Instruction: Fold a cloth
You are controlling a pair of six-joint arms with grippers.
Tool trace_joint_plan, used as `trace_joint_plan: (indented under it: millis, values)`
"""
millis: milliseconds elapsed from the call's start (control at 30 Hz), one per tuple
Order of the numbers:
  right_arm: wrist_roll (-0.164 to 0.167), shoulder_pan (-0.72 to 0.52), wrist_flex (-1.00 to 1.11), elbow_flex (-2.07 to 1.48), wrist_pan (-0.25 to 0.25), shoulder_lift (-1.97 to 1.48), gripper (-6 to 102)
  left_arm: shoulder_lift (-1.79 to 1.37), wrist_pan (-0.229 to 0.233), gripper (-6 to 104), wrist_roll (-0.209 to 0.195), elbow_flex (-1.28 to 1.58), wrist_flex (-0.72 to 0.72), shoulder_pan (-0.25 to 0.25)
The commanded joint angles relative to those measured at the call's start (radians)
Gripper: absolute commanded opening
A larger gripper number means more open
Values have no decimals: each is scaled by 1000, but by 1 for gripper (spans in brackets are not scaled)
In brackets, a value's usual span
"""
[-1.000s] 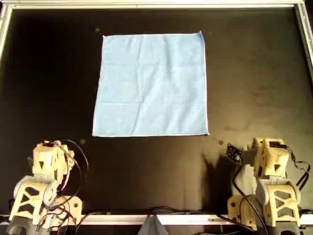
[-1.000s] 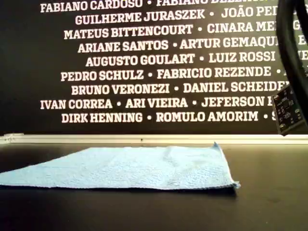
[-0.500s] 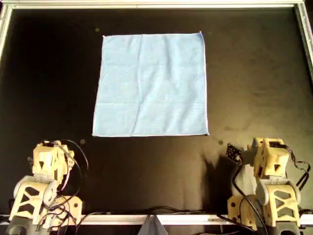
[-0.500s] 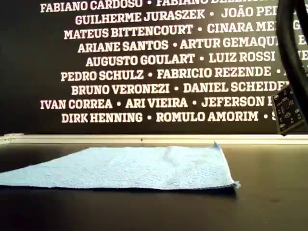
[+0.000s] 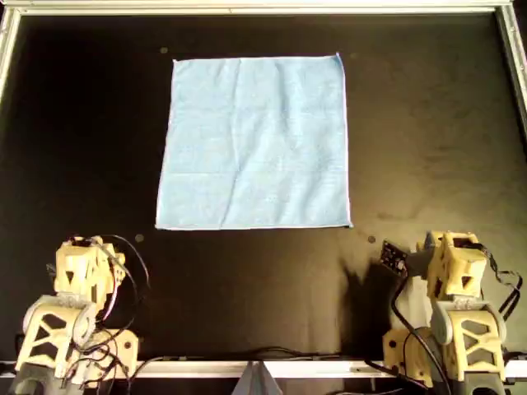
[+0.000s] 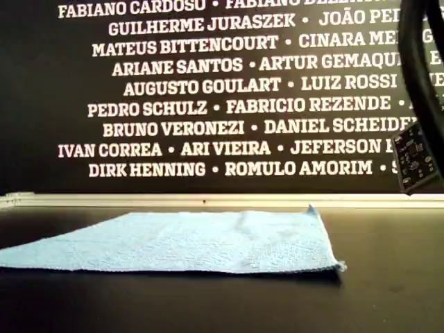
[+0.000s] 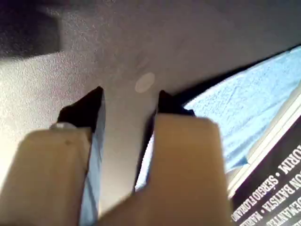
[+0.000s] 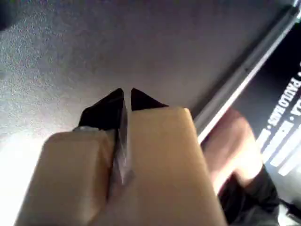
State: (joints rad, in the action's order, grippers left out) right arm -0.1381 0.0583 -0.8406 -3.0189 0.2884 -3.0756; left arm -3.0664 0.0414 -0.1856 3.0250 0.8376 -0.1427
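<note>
Overhead view: a matte black tabletop [image 5: 428, 123] fills the picture, edged by a pale metal rail [image 5: 247, 8] along the far side and down both flanks. One cloth [image 5: 255, 141] lies on it, a light blue square spread flat and unfolded, with faint crease lines crossing it; it sits in the far half of the tabletop, about midway between the side rails. Two tan arms stand at the near edge, one arm [image 5: 78, 304] at this view's left and the other arm [image 5: 453, 304] at its right, both well apart from the cloth. I cannot tell which of them is first or second. A small dark circuit board [image 5: 393, 258] juts from the right-hand arm

Exterior view: seen from low down, the cloth [image 6: 194, 241] lies flat on the dark tabletop, one corner reaching toward the exterior view's right. Behind the rail rises a black wall [image 6: 208, 83] printed with rows of white names. A black cable [image 6: 416, 55] and the circuit board [image 6: 415, 156] hang at the exterior view's right

First wrist view: my first gripper [image 7: 129, 101] hangs over bare tabletop, its two dark-tipped fingers [image 7: 89, 110] spread apart and holding nothing. The cloth [image 7: 244, 113] lies beyond, untouched

Second wrist view: my second gripper [image 8: 127, 99] has its two fingers [image 8: 106, 110] pressed together, tips all but meeting, nothing between them, above bare tabletop near a rail
</note>
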Motion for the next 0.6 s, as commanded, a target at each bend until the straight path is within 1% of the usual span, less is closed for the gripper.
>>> trace_joint_plan:
  millis: [0,167,233,333,400,433,467,567]
  values:
    - [-5,-3,-3,-17,-3,-31,2,3,2,39,-6,-3,0,9]
    - [-5,-3,-3,-17,-3,-31,3,-2,2,39,-6,-3,-2,9]
    - [-5,0,11,-15,-6,-32,3,3,2,39,3,-3,-5,9]
    - [-6,18,28,-12,-12,-35,3,2,2,40,-6,-3,-21,11]
    - [-6,67,89,-5,-38,-38,3,-12,0,40,-8,-5,-31,11]
    - [0,92,135,-2,-54,-38,4,-12,0,40,-8,-6,-46,9]
    - [9,114,189,3,-67,-38,4,-12,-2,40,-8,-6,-75,8]
    - [12,137,350,-5,-106,-38,4,-12,0,40,-9,-5,-221,9]
